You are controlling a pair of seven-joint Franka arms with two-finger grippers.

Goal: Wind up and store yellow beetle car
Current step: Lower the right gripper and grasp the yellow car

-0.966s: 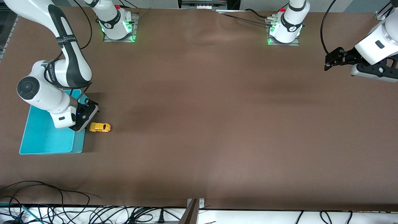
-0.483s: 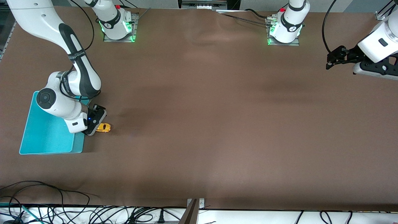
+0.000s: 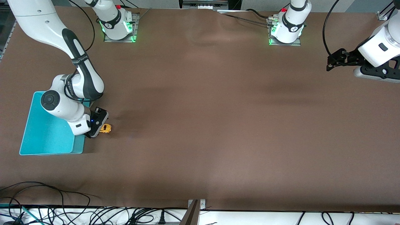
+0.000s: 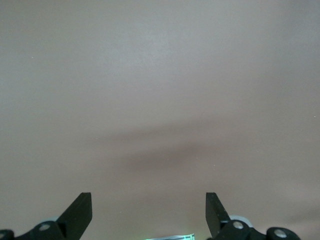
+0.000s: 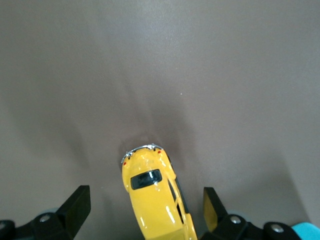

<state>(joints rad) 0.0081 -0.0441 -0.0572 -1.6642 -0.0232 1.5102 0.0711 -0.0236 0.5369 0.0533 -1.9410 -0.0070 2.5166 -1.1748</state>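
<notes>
Yellow beetle car (image 3: pixel 105 128) is what you must wind up and store, but look first at the bigger things. The table (image 3: pixel 218 125) is covered in brown and is flat, so wheels will roll on it easily. The turquoise bin (image 3: pixel 47 137) lies at the right arm's end of the table, and the car stands on the table just beside the bin's edge, not in it.

Your right gripper (image 5: pixel 145 215) is low over the car with its fingers spread wide, one on each flank; in the right wrist view the car (image 5: pixel 155 195) sits between them and I see no contact yet. Your left gripper (image 4: pixel 149 215) waits over bare table at the left arm's end, also wide open and empty.

I judge the car light, hard and glossy, so it can slip or roll away. Take it across the sides of the body, low near the doors, not on the rounded roof.
</notes>
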